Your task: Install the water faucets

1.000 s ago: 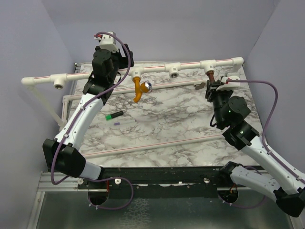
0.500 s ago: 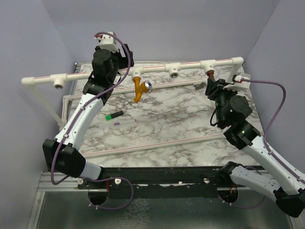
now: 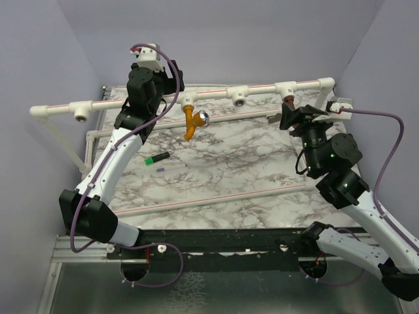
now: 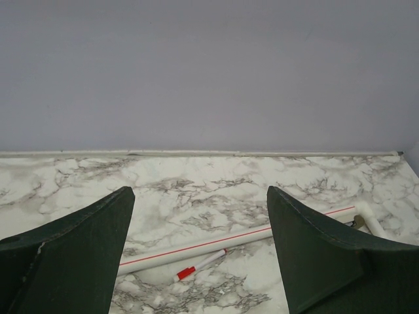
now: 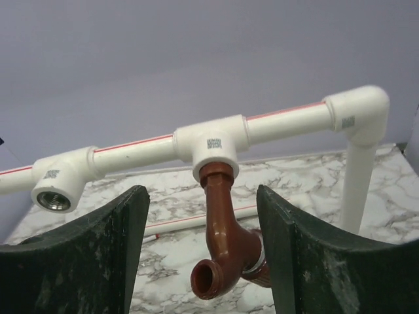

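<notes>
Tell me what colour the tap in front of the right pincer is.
Dark reddish-brown tap; clearest in the right wrist view.

We hold our left gripper (image 4: 200,196) at the far edge of the surface (image 3: 249,167), fingers spread wide; our right gripper (image 5: 201,196) hovers near the far-right corner, fingers parted.

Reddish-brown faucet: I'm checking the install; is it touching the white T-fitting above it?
Touching. Right wrist view: the reddish-brown faucet has its top end seated in the white T-fitting, no gap visible.
</notes>
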`<control>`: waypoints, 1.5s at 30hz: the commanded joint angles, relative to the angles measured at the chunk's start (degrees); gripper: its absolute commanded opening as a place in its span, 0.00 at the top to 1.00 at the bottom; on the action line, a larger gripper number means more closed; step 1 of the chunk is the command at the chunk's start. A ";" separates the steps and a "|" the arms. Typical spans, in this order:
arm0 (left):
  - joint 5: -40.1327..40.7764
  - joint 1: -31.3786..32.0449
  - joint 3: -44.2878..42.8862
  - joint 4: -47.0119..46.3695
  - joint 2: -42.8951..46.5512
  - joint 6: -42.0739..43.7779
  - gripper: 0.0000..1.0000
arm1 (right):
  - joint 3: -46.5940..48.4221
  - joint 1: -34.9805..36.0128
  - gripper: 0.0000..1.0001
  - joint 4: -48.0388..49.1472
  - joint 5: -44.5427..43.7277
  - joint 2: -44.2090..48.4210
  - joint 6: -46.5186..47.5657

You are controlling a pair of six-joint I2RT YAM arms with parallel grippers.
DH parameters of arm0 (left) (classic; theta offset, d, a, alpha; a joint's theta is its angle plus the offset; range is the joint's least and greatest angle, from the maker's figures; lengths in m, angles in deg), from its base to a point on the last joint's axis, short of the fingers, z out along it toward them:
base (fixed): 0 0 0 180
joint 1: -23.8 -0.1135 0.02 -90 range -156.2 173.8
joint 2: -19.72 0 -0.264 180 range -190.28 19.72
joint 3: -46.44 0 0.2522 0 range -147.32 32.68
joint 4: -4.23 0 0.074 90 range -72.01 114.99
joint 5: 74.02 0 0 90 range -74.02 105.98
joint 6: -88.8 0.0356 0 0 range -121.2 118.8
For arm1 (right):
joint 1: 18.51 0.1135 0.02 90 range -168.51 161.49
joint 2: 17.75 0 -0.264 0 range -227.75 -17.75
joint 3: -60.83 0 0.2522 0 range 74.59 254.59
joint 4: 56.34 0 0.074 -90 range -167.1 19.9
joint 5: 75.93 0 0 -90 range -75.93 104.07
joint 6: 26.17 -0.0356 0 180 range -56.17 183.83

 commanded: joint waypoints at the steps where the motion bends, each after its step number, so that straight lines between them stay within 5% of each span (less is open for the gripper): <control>1: -6.21 1.65 5.20 13.68 -6.25 -0.74 0.16 | 4.02 0.25 0.27 -1.64 5.19 1.07 9.64; 13: -6.32 1.65 5.20 13.67 -6.41 -0.80 0.17 | 2.43 0.24 0.21 -8.13 11.54 2.11 25.98; 25: -6.34 1.65 5.20 13.69 -6.48 -0.80 0.16 | -4.36 0.24 0.25 1.21 1.40 -1.21 30.06; 36: -6.30 1.65 5.20 13.69 -6.45 -0.86 0.16 | -7.32 0.24 0.64 6.27 -3.88 -2.64 28.10; 40: -6.30 1.65 5.22 13.69 -6.52 -0.80 0.16 | -7.68 0.24 0.99 6.53 -4.69 -3.01 24.42; 45: -6.43 1.65 5.20 13.70 -6.63 -0.80 0.16 | -9.04 0.24 1.00 8.39 -5.69 -1.39 16.15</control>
